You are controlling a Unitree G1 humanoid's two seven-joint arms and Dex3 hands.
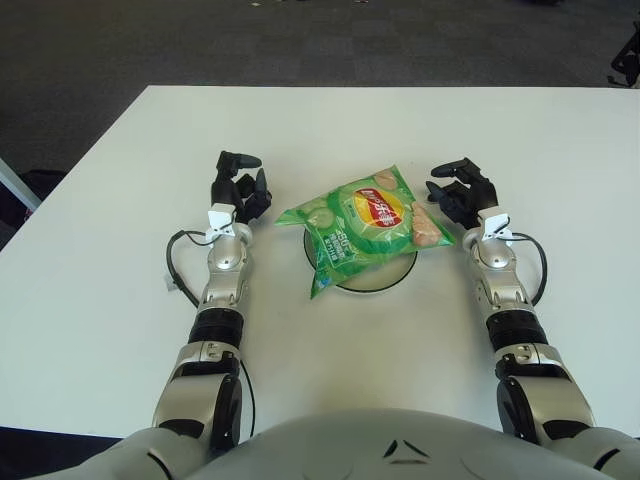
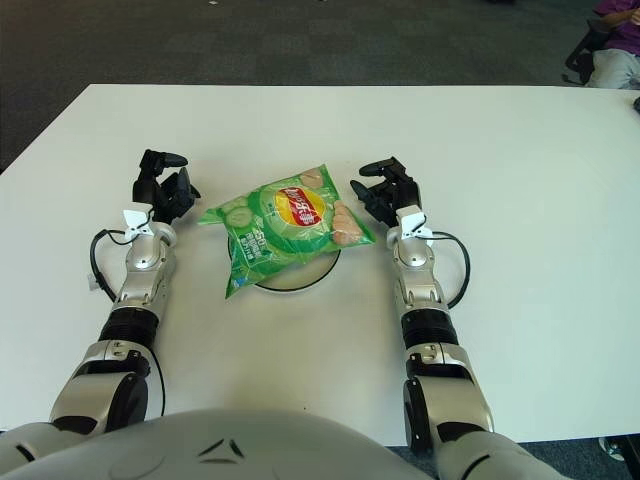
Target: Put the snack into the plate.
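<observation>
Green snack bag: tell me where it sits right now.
The green plastic snack bag lies on the round white plate at the middle of the white table, between the left robot hand and the right robot hand, neither holding it.

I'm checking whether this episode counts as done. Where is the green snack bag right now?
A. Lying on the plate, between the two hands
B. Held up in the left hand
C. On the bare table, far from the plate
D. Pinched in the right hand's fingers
A: the green snack bag lies across the white plate, with the left hand and right hand mostly closed either side, neither gripping it.
</observation>
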